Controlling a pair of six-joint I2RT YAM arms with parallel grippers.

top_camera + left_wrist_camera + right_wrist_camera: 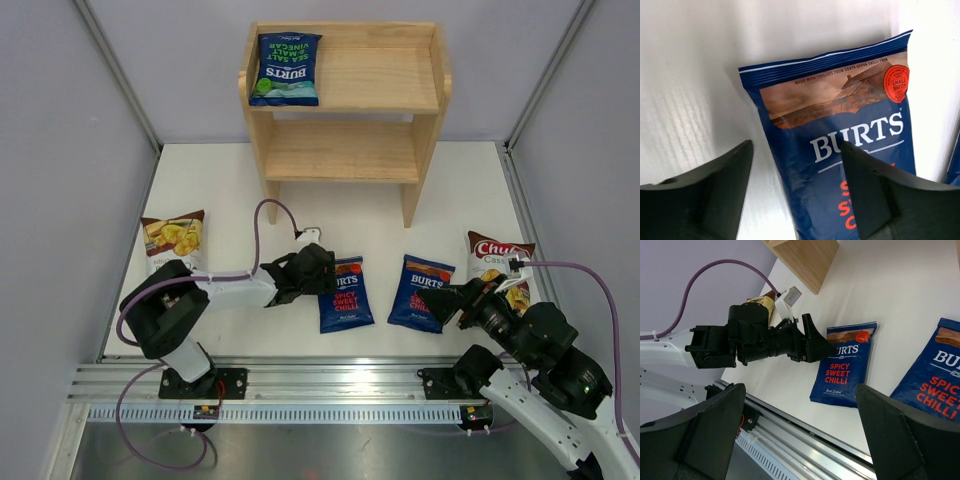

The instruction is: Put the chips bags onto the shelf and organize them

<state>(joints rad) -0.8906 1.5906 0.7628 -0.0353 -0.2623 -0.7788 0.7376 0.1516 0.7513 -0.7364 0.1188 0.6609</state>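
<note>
**Bags: one shelved, four down**

You have three "BURTS": the vinegar bag [286,68], "SEA SALT & MALT VINEGAR", lies on the top tier of the shelf [380,80]. The left chilli bag [345,294] and right chilli bag [421,293], both "SPICY SWEET CHILLI", lie on the white surface [400,225] between grey walls. The left brown bag [174,240] and right brown bag [499,258] flank them. Your left pincer [325,270] stands wide astride the left chilli bag's edge; your right pincer [445,305] is wide and empty.

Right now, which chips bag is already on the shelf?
The green-accented Burts bag, on the shelf's top tier, left end; the rest lie on the table.
</note>
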